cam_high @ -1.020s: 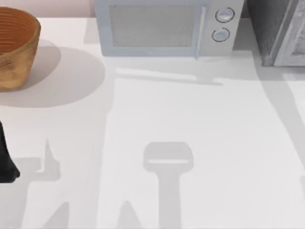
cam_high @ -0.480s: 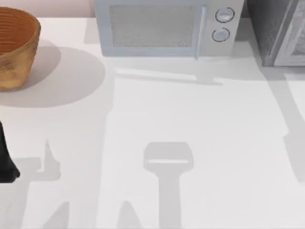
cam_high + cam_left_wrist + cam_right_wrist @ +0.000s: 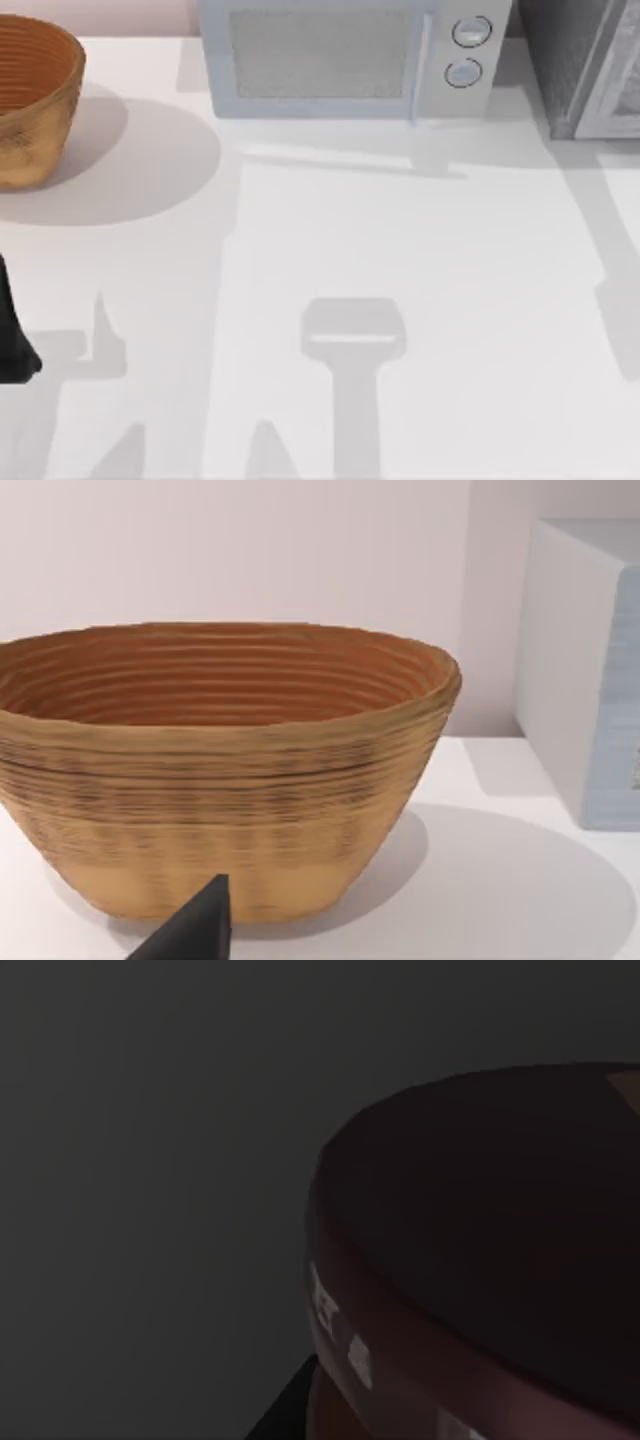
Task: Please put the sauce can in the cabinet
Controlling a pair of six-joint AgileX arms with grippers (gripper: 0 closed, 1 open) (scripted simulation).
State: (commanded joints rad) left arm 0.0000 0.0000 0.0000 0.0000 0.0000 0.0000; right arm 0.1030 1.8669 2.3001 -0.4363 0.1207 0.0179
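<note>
One step in hand: setting the sauce can, a small cylinder with a dark red-brown round top (image 3: pixel 490 1220), down in the cabinet, a big boxy unit with a speckled dark grey side and a paler grey framed panel (image 3: pixel 580 60) at the far right corner of the table.
Where the can is: very close under the right wrist camera, with dark surroundings all round it. I judge that it is already within the cabinet's shade.
Right gripper (image 3: pixel 288 1412): only a dark wedge of it shows beside the can, and I cannot tell its state.
Doing it well: I would keep the can upright, lower it until its base sits flat, let go only then, and draw straight back so that nothing clips the frame.
Left arm (image 3: pixel 12 335): parked at the near left edge of the table. Its gripper (image 3: pixel 195 930) faces the basket, and I cannot tell that gripper's state either.
Can surface: smooth, hard and rounded, with pale lettering below the rim. It is likely to roll if tipped.
Woven tan basket (image 3: pixel 220 770): ribbed and bowl-shaped, at the far left.
Pale boxy microwave with two round knobs (image 3: pixel 340 60): flat-faced, at the far middle.
White table (image 3: pixel 400 240): plain and matte.
</note>
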